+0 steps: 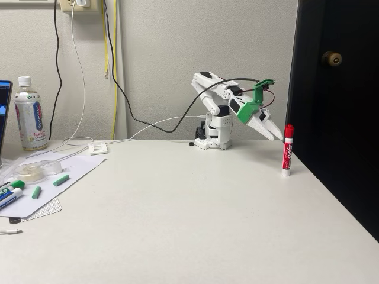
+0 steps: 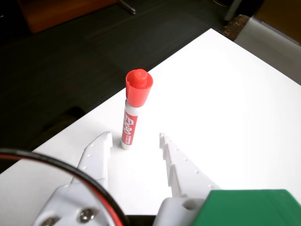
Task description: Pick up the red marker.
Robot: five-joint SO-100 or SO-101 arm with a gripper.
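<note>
Wrist view: spread hand just short of upright red marker.

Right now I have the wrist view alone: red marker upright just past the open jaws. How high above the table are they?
Observer: In the fixed view the gripper hangs level with the upper barrel of the red marker, well clear of the table.
Operator: Is it near an edge?
Observer: Yes, it stands beside the table's right edge.
Operator: Anything else red?
Observer: No other red marker; green-capped markers lie far left.
</note>
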